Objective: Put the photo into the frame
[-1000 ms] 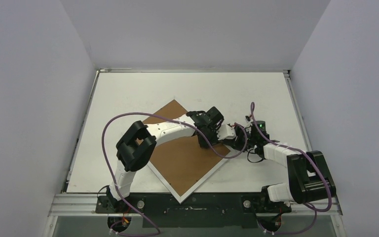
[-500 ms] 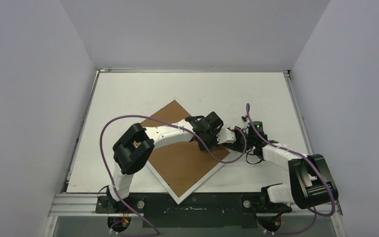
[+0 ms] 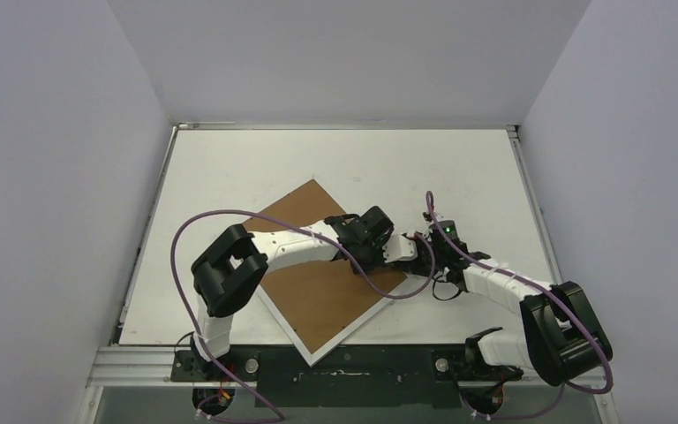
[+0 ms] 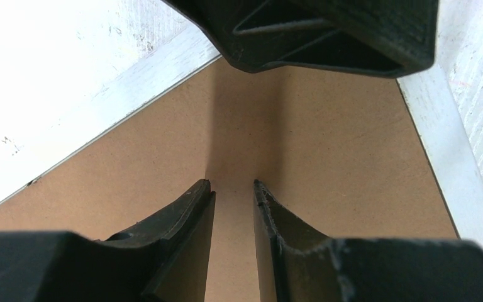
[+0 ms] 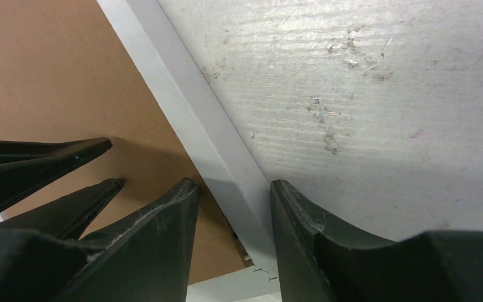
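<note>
starting with the table (image 3: 229,168): smooth and white, so expect little grip under the frame (image 5: 185,119), lying back-up and cornerwise across the near middle. liable to slide or spin if nudged sideways at its right-hand corner.

next, the brown backing board (image 3: 318,305), seated inside the white rim and covering the whole back. no sign of the photo in any view; cannot tell whether under that board or elsewhere out of sight. risky to assume either; by lifting the frame with a loose board, could spill anything beneath.

then the right gripper (image 5: 233,185), straddling the rim near that corner, one finger on the board side, the other over bare table; cannot tell whether clamped or merely bracketing the edge. if closed off-centre, likely to skid off the thin rim, or to lever the corner up and twist the frame.

last, the left gripper (image 4: 233,185), low over the board just inside the same corner, fingers a little apart with nothing between. crowded quarters: easy to knock the right gripper, or to press the board down against an upward pull on the rim, jamming both.
</note>
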Action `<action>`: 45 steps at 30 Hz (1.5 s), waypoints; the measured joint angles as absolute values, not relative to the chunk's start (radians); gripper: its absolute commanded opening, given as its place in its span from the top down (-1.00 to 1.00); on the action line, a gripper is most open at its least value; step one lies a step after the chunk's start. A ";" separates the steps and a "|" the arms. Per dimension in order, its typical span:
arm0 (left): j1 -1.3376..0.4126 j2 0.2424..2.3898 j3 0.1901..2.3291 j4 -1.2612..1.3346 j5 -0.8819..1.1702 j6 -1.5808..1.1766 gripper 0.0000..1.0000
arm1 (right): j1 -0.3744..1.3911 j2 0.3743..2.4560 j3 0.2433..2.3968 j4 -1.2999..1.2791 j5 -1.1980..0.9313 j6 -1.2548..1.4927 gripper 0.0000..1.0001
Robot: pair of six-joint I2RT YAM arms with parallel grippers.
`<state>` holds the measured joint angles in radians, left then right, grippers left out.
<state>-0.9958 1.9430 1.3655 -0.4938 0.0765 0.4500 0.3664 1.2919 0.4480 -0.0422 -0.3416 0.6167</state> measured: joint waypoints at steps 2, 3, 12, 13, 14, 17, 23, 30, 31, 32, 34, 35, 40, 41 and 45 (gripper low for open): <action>-0.996 1.934 1.351 -0.487 0.074 0.450 0.46 | 0.385 1.291 0.448 -0.046 -0.320 0.624 0.20; -0.995 1.929 1.344 -0.483 0.072 0.450 0.46 | 0.395 1.290 0.450 -0.049 -0.309 0.631 0.20; -0.987 1.917 1.336 -0.496 0.075 0.449 0.47 | 0.447 1.311 0.472 -0.076 -0.256 0.653 0.20; -0.984 1.917 1.340 -0.503 0.078 0.448 0.46 | 0.451 1.315 0.476 -0.077 -0.255 0.654 0.19; -0.981 1.918 1.346 -0.514 0.083 0.448 0.46 | 0.453 1.319 0.480 -0.079 -0.255 0.657 0.20; -0.973 1.924 1.365 -0.559 0.097 0.448 0.47 | 0.465 1.335 0.489 -0.079 -0.267 0.668 0.20; -0.958 1.929 1.391 -0.636 0.175 0.447 0.45 | 0.482 1.356 0.497 -0.074 -0.303 0.687 0.21; -0.952 1.929 1.393 -0.691 0.279 0.443 0.43 | 0.491 1.362 0.497 -0.065 -0.312 0.694 0.21; -0.951 1.929 1.393 -0.695 0.289 0.445 0.43 | 0.492 1.363 0.497 -0.064 -0.312 0.694 0.21; -0.950 1.929 1.393 -0.697 0.297 0.447 0.43 | 0.493 1.364 0.497 -0.064 -0.313 0.695 0.21; -0.950 1.929 1.392 -0.696 0.304 0.447 0.43 | 0.493 1.364 0.495 -0.060 -0.315 0.698 0.22; -0.952 1.928 1.388 -0.692 0.302 0.447 0.43 | 0.493 1.364 0.494 -0.057 -0.316 0.699 0.22; -0.973 1.895 1.328 -0.623 0.253 0.454 0.43 | 0.493 1.363 0.480 -0.034 -0.318 0.714 0.23; -0.978 1.885 1.313 -0.606 0.241 0.458 0.42 | 0.493 1.361 0.475 -0.025 -0.319 0.719 0.23; -1.006 1.852 1.264 -0.552 0.182 0.489 0.42 | 0.492 1.357 0.461 0.001 -0.320 0.731 0.23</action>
